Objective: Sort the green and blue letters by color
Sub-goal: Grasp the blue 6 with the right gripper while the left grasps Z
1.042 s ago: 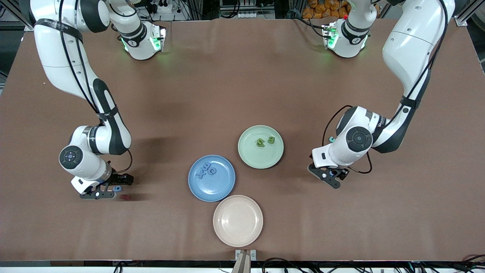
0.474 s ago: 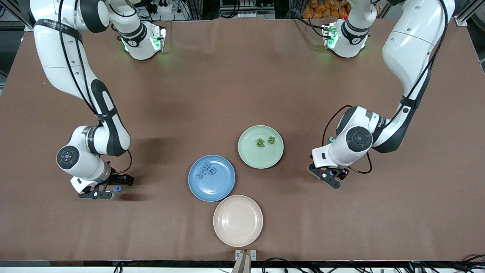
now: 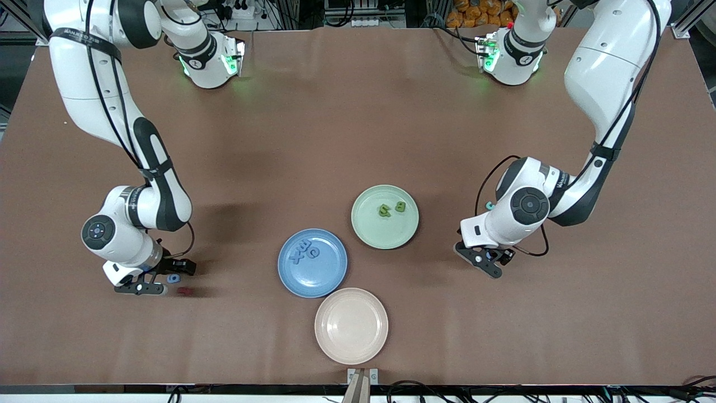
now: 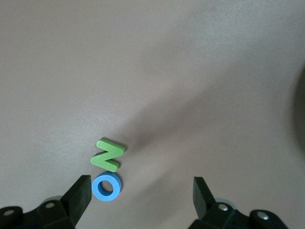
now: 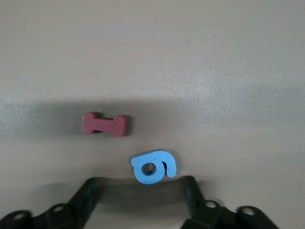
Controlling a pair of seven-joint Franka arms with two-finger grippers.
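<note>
- The table (image 3: pixel 358 112) is covered in brown; two white arms reach in from the edge farthest from the front camera.
- Near the middle of the table sit three plates: a blue plate (image 3: pixel 330 280) with blue letters (image 3: pixel 305 253) on it, a green plate (image 3: pixel 369 235) with two green letters (image 3: pixel 391 209) on it, and an empty pink plate (image 3: pixel 351 326) closest to the table's near edge.
- The right gripper (image 3: pixel 162 281) is low over the table toward the right arm's end. Its jaws stand open and hold nothing.
- In the right wrist view, a blue numeral shaped like a 6 or 9 (image 5: pixel 154 167) lies flat just ahead of the gap between the open jaws, roughly centred. A dark red letter (image 5: pixel 104 124) lies a little past it and off to one side; it is not part of the sort.
- The left gripper (image 3: pixel 488 262) is well above the table toward the left arm's end, jaws wide open and empty.
- In the left wrist view, a blue ring-shaped letter O (image 4: pixel 106 186) lies just beside the inner face of one finger (image 4: pixel 78 194), well off centre. A green letter N (image 4: pixel 109 154) touches it, further from the jaws.
- My judgement: each arm is nearest its own blue piece. The right needs only to descend; the left should shift sideways to centre the O without catching the N.
</note>
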